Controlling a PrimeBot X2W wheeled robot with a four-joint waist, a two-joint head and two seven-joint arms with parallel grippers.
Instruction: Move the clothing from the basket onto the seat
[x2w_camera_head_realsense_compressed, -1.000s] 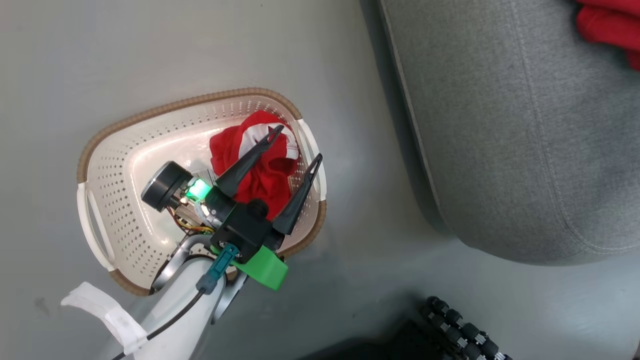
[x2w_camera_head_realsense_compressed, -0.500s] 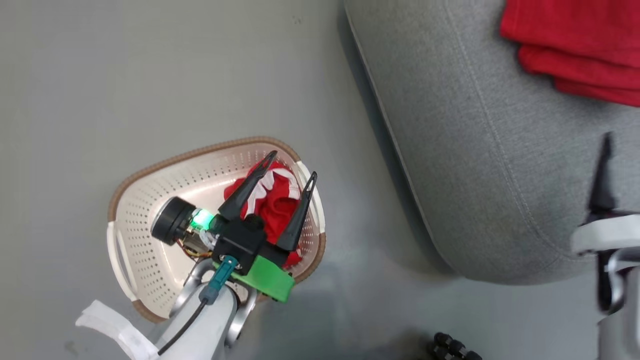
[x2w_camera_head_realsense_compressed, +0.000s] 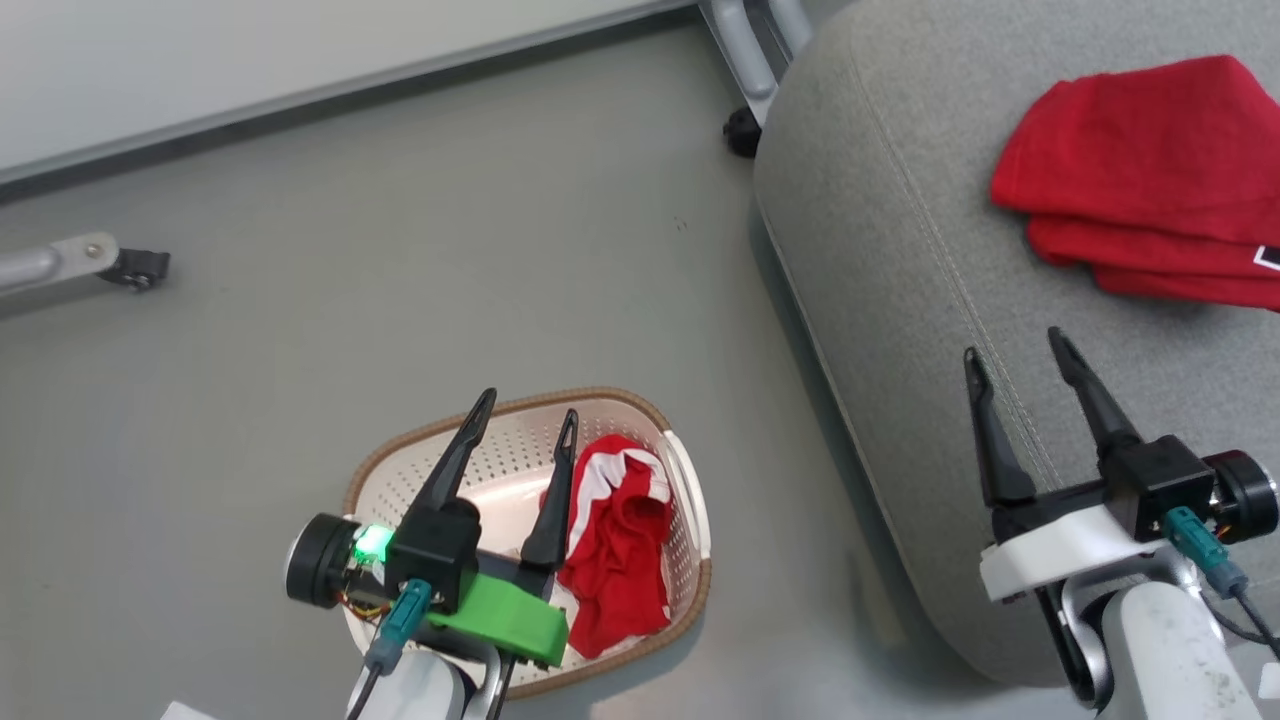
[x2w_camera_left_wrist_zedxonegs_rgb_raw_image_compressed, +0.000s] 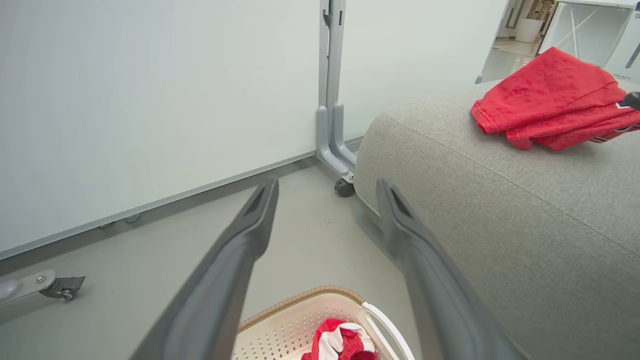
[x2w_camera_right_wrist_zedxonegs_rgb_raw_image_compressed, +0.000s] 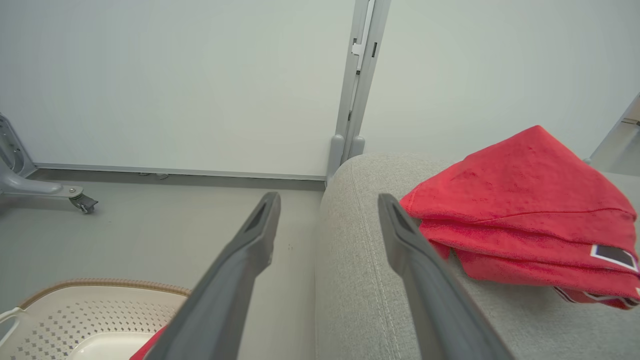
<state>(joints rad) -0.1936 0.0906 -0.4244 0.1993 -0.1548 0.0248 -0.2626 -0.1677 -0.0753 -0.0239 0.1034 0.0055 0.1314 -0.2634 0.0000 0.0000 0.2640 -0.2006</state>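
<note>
Near left, the left hand (x2w_camera_head_realsense_compressed: 529, 405) hangs spread and empty over the basket (x2w_camera_head_realsense_compressed: 640, 402), with a crumpled red garment (x2w_camera_head_realsense_compressed: 620, 560) in its right side. The right hand (x2w_camera_head_realsense_compressed: 1012, 342), spread and empty, hovers over the seat (x2w_camera_head_realsense_compressed: 900, 300). Farther back on it lies a folded red garment (x2w_camera_head_realsense_compressed: 1130, 180).

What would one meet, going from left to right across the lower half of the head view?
Left gripper → crumpled garment → right gripper. The basket and the seat overlap these, so they are left out.
</note>
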